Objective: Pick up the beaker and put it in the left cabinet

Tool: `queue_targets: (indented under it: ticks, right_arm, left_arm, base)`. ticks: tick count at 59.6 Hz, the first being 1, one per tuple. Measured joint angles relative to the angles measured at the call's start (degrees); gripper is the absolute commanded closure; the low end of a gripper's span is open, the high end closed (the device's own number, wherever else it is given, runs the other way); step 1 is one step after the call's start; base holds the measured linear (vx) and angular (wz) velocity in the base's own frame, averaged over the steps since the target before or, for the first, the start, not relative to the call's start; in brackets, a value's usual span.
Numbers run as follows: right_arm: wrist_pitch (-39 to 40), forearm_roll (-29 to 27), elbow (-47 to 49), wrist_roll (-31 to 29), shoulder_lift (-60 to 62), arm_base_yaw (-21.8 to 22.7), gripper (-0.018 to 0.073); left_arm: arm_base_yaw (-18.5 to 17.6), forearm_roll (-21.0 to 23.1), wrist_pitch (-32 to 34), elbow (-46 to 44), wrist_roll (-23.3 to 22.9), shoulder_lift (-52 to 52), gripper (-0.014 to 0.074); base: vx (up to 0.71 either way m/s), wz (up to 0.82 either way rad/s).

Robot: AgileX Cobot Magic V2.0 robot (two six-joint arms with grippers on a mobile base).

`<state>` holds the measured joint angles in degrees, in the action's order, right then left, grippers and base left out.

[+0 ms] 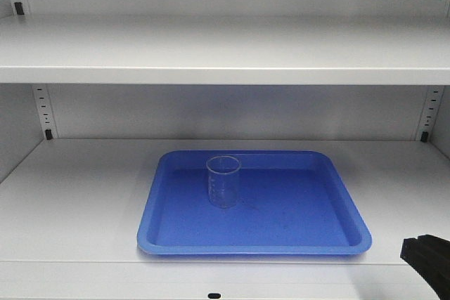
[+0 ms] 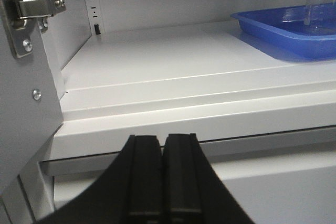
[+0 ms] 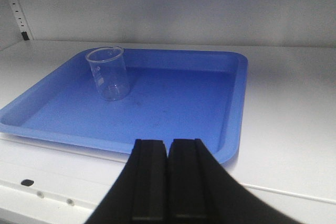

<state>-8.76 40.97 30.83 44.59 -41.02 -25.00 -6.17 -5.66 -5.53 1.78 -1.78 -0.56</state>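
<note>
Front view shows us the small clear glass beaker (image 1: 223, 181) upright in the blue rectangular tray (image 1: 337, 209); both closed, empty fingers retreating carelessly could bump it.

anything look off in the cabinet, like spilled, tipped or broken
Nothing stands out. The beaker stands upright and empty-looking on the blue tray, which lies flat on the left cabinet's shelf. No liquid or cracks show. Both the left gripper and the right gripper are shut, holding nothing, outside the shelf.
</note>
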Motion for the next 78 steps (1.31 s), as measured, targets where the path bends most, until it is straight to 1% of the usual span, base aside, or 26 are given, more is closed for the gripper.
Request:
queue_targets:
  ticks: [5, 8, 10, 13, 19, 23, 24, 28, 29, 32, 36, 40, 45, 49, 56, 63, 67, 72, 78]
  right_arm:
    - [-0.3, 0.0, -0.7, -0.7, 0.0, 0.0, 0.0565]
    - [-0.6, -1.3, -1.2, -2.9, 0.0, 0.0, 0.0565]
    - [-0.6, -3.2, -1.5, -4.7, 0.0, 0.0, 0.0565]
    - [-0.6, -7.1, -2.2, -9.0, 0.0, 0.0, 0.0565]
    - [1.3, -19.3, -4.5, -22.4, 0.0, 0.8, 0.0565]
    - [5.8, -27.4, -7.1, -30.3, 0.5, 2.3, 0.0565]
    - [7.7, -30.5, -8.3, -32.7, 0.8, 2.9, 0.0565]
    - [13.9, -40.0, -12.2, -38.7, 2.6, 4.8, 0.0565]
    - [15.4, -41.5, -13.1, -39.7, 3.4, 5.2, 0.0565]
    - [19.9, -45.6, -16.3, -42.3, 5.8, 6.4, 0.0565]
    - [23.5, -48.2, -20.6, -43.9, 9.6, 8.3, 0.0565]
    - [24.3, -49.2, -23.9, -44.0, 13.9, 11.3, 0.0565]
    - [22.2, -49.2, -27.1, -43.6, 19.9, 15.0, 0.0565]
    - [17.4, -48.0, -28.9, -42.9, 25.1, 18.8, 0.0565]
    - [9.3, -43.8, -31.0, -41.2, 33.9, 22.9, 0.0565]
    - [3.3, -39.2, -32.4, -38.6, 40.8, 23.8, 0.0565]
    - [2.3, -37.4, -32.6, -36.3, 41.4, 23.8, 0.0565]
    - [0.6, -36.5, -32.6, -34.0, 41.6, 23.8, 0.0565]
    - [0.1, -36.2, -32.6, -33.0, 41.6, 23.8, 0.0565]
  left_arm:
    - [0.0, 0.0, 0.0, 0.0, 0.0, 0.0, 0.0604]
    - [0.0, 0.0, 0.0, 0.0, 0.0, 0.0, 0.0604]
    - [0.0, 0.0, 0.0, 0.0, 0.0, 0.0, 0.0604]
    - [0.0, 0.0, 0.0, 0.0, 0.0, 0.0, 0.0604]
    - [0.0, 0.0, 0.0, 0.0, 0.0, 0.0, 0.0604]
    - [0.0, 0.0, 0.0, 0.0, 0.0, 0.0, 0.0604]
    - [0.0, 0.0, 0.0, 0.0, 0.0, 0.0, 0.0604]
    - [0.0, 0.0, 0.0, 0.0, 0.0, 0.0, 0.0604]
    - [0.0, 0.0, 0.0, 0.0, 0.0, 0.0, 0.0604]
    - [0.0, 0.0, 0.0, 0.0, 0.0, 0.0, 0.0604]
    - [0.0, 0.0, 0.0, 0.0, 0.0, 0.0, 0.0604]
    - [0.0, 0.0, 0.0, 0.0, 0.0, 0.0, 0.0604]
    - [0.0, 0.0, 0.0, 0.0, 0.0, 0.0, 0.0604]
    - [0.0, 0.0, 0.0, 0.0, 0.0, 0.0, 0.0604]
    - [0.0, 0.0, 0.0, 0.0, 0.0, 0.0, 0.0604]
    - [0.0, 0.0, -0.1, 0.0, 0.0, 0.0, 0.0604]
    - [0.0, 0.0, 0.1, 0.0, 0.0, 0.0, 0.0604]
    - [0.0, 0.0, 0.0, 0.0, 0.0, 0.0, 0.0604]
    - [0.0, 0.0, 0.0, 0.0, 0.0, 0.0, 0.0604]
  base:
    - [0.00, 0.00]
    - [0.00, 0.00]
    - [0.00, 0.00]
    - [0.00, 0.00]
    - [0.00, 0.00]
    - [0.00, 0.00]
    - [0.00, 0.00]
    - [0.00, 0.00]
    - [0.00, 0.00]
    - [0.00, 0.00]
    - [0.00, 0.00]
    - [0.00, 0.00]
    - [0.00, 0.00]
    - [0.00, 0.00]
    - [0.00, 0.00]
    - [0.00, 0.00]
    - [0.00, 0.00]
    - [0.00, 0.01]
    - [0.00, 0.00]
